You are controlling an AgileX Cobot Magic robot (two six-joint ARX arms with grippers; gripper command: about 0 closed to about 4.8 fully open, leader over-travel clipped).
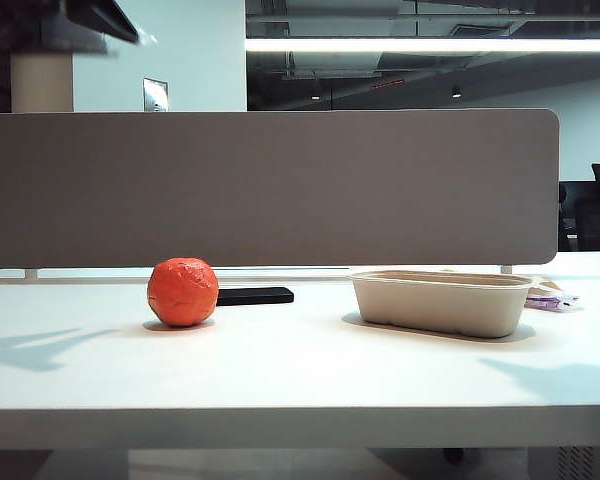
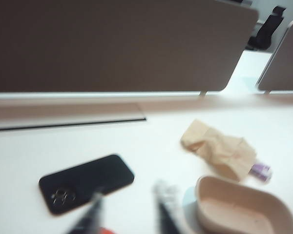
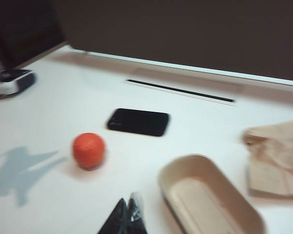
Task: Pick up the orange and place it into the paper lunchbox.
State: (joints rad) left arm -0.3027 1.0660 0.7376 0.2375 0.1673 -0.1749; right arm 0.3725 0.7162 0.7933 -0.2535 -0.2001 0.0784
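Observation:
The orange, a crinkled red-orange ball, rests on the white table left of centre. The paper lunchbox, a beige pulp tray, sits empty at the right. Only my left gripper shows in the exterior view, blurred at the top left edge; the grippers' shadows fall on the table's near corners. In the left wrist view my left gripper is blurred, its fingers apart with nothing held. A sliver of the orange shows at the frame edge between them, with the lunchbox beside. My right gripper is shut and empty, hovering between the orange and the lunchbox.
A flat black phone lies just behind and right of the orange. A crumpled brown paper bag and a small purple item lie behind the lunchbox. A grey partition runs along the table's far edge.

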